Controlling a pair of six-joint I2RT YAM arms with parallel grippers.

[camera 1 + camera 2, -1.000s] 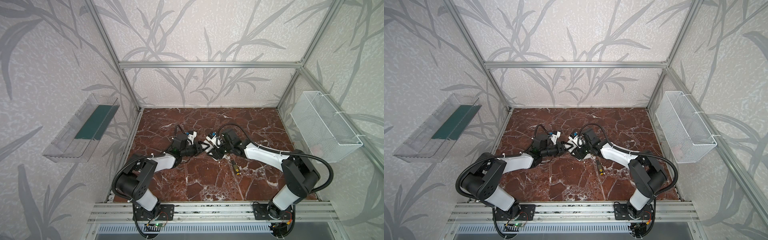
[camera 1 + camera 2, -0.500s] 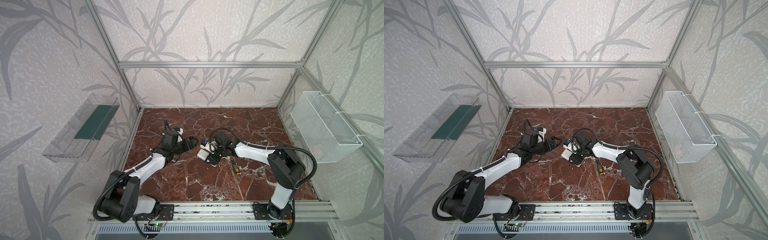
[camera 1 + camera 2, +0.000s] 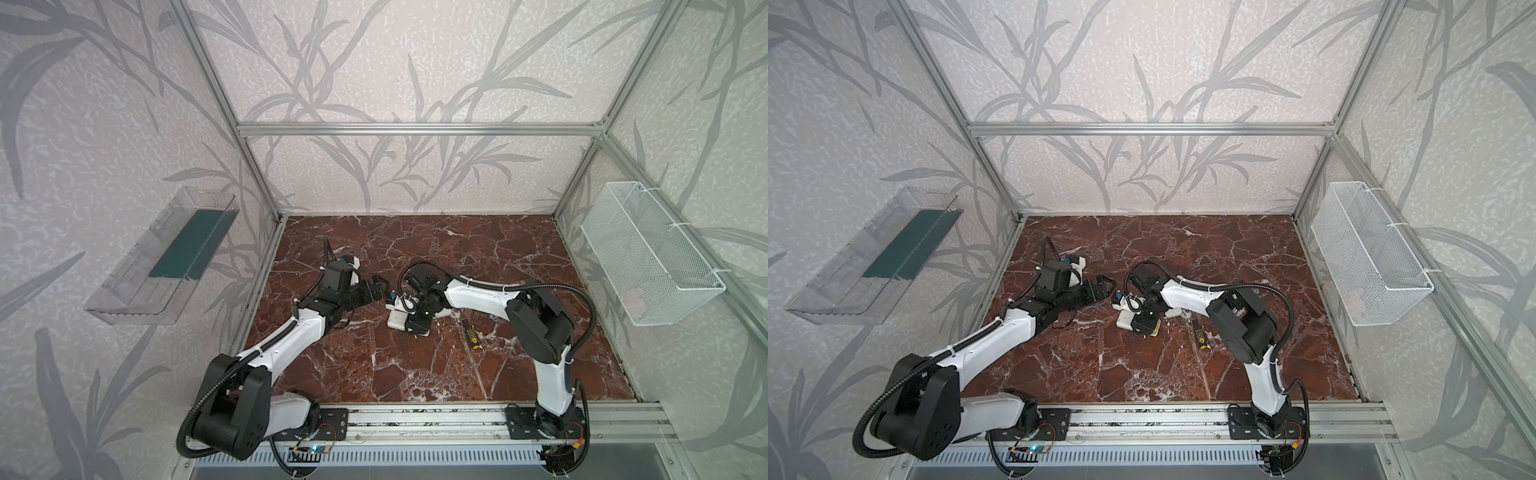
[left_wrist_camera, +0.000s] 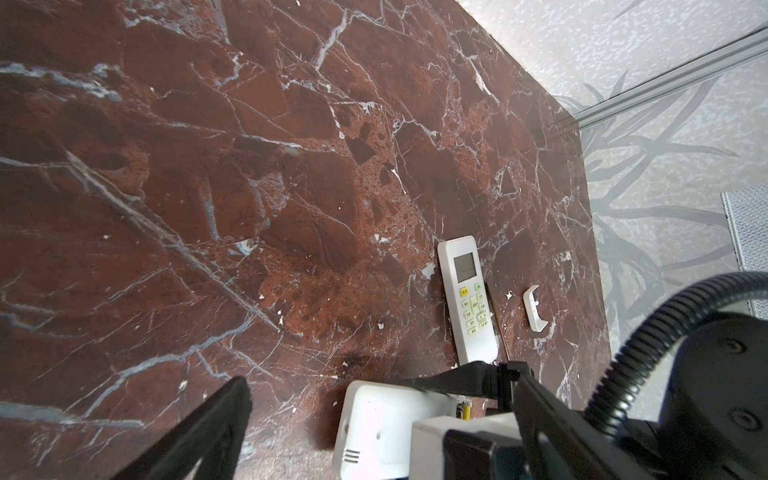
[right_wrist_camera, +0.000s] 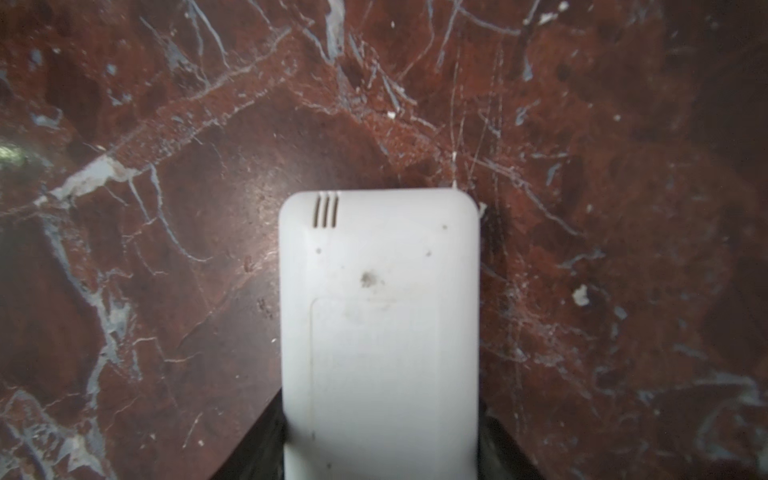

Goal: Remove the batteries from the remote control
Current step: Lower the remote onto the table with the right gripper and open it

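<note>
At table centre: right gripper (image 3: 415, 323) pinches a white rectangular plastic remote control (image 5: 378, 316) by its long edges, blank back face up. It sits low at the red-brown marble tabletop (image 3: 415, 374); resting or hovering, can't tell. Left gripper (image 3: 379, 286) is spread wide and empty, just off the remote at 11 o'clock.

Taking 12 as the back wall in both top views, the long axis runs about 9-to-3. The slotted end points to 9 and the bay end sits at 3 by the right palm. Only a sliver of a yellow cylindrical battery (image 4: 464, 411) shows there; no green cells visible.

Reads as a set-down: right lowers the remote, left has drawn back. Next move needs the right fingers opened to release the remote on the table.

At 3 to 4 o'clock:
- second white button-faced remote (image 4: 467, 299)
- loose white curved cover (image 4: 534, 309)
- black-and-yellow-handled screwdriver (image 3: 471, 332)
</note>
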